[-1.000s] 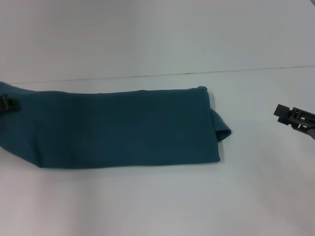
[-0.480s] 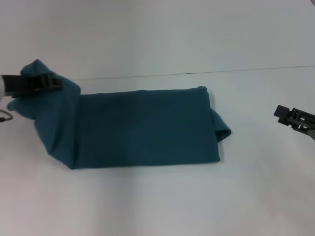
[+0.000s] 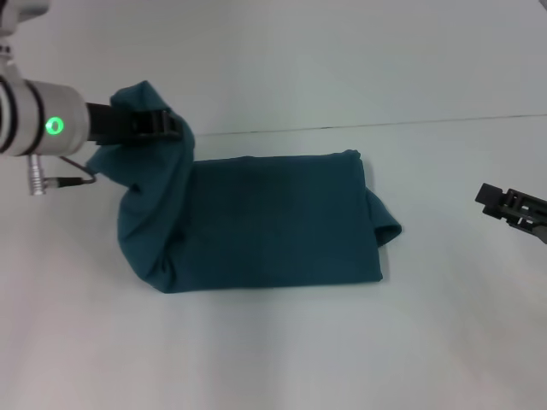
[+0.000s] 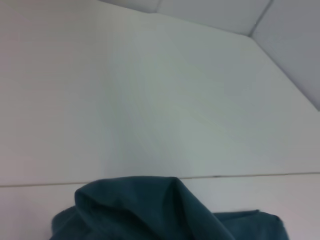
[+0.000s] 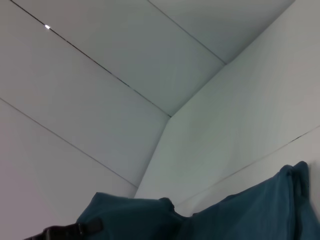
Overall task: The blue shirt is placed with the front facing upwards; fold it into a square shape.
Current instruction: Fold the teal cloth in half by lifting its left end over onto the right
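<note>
The blue shirt [image 3: 273, 222] lies on the white table as a long folded band, plain teal side up, a sleeve poking out at its right end. My left gripper [image 3: 158, 125] is shut on the band's left end and holds it lifted above the table, the cloth draping down from it. That raised bunch of shirt [image 4: 150, 210] fills the lower edge of the left wrist view. The right wrist view shows the shirt [image 5: 240, 215] and the left gripper [image 5: 65, 231] far off. My right gripper [image 3: 504, 205] hovers at the right edge, apart from the shirt.
The white table [image 3: 273, 350] spreads around the shirt, with a thin seam line [image 3: 427, 122] running across behind it. White wall panels [image 5: 125, 60] stand beyond the table.
My left gripper has carried the shirt's left end up and to the right, over the band. The flat part has shortened from the left. The right gripper has stayed put.
</note>
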Available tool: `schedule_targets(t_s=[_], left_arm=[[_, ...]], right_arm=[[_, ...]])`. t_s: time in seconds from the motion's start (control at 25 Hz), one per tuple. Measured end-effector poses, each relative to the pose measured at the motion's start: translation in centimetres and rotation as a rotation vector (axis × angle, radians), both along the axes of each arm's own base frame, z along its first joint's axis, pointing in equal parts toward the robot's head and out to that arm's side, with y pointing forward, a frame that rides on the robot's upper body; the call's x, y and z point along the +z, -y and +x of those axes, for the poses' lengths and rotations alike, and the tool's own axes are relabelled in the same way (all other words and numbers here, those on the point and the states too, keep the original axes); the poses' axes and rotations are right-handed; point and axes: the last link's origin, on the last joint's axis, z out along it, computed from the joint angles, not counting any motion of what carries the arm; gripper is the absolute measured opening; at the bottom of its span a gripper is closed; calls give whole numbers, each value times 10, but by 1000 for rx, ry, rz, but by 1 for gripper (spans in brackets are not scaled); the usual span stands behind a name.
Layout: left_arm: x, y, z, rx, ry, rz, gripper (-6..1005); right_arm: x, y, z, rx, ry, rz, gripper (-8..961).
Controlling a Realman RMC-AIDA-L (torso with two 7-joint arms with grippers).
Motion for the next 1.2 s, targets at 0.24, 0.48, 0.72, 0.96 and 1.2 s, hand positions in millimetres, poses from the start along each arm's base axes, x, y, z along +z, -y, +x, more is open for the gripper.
schedule_targets(t_s=[0.24,0.48,0.72,0.96,1.2], left_arm=[[-22,-4,25,-30,-3,-39,153],[-46,-5,43,-56,-23,-70,156],[-70,-9,57,-82,-52,-112,159],[-85,-12,68,-109,-75,-131,161],[-95,-17,69,-105,-92,-136,164]], right_arm=[[-2,-1,-1,2,7,-8,626],[-3,-1,-1,1,7,-9,626],[-3,-1,-1,0,6,-10,626],[-3,-1,-1,0,6,-11,627],[-4,-1,-1,-1,5,-11,627]])
